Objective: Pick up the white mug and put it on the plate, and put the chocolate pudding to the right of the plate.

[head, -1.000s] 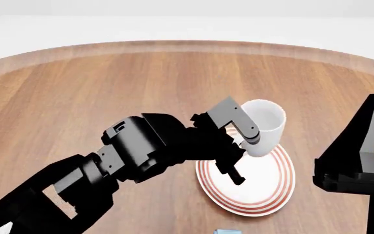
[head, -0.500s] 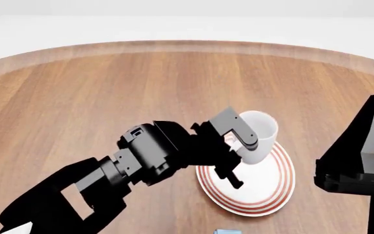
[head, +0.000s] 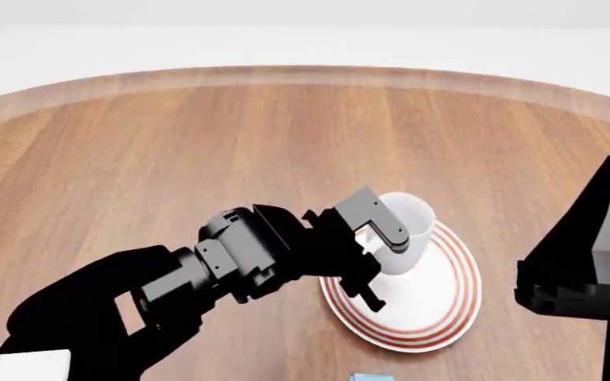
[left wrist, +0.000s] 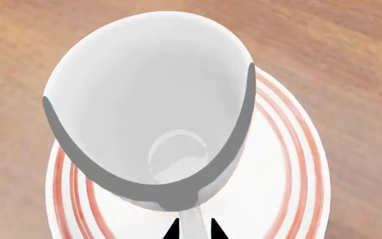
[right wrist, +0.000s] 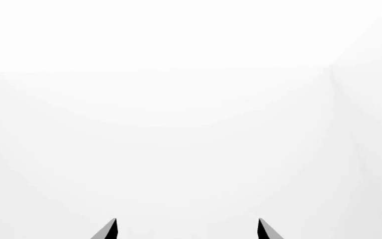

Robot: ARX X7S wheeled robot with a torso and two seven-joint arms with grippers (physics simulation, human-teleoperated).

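Lowered since a sec ago: your left gripper (head: 374, 252) has carried the white mug (head: 403, 230) down and in toward the robot, so it now sits low over the far-left part of the plate (head: 448, 313); from the head view you can't tell whether the base is touching or just above. Left fingers are clamped on the mug's near wall/handle side, one dark fingertip on each side of the handle. In the wrist view the mug (left wrist: 151, 99) reads tilted, mouth open to the camera, plate (left wrist: 290, 169) rings showing round it.

Risk, as a judgement: let go while it's tilted or off-centre near the rim and the mug could tip or roll off onto the table (head: 178, 159); pulling the fingers sideways against the handle could also drag it over. Level it, seat it, then release.

Mug interior looks empty, only a gloss highlight at the bottom. Plate holds nothing but the mug.

Right gripper (right wrist: 185, 229) idles with fingers apart, facing blank white. Chocolate pudding (head: 367, 376) is only a blue sliver at the near edge, not yet right of the plate
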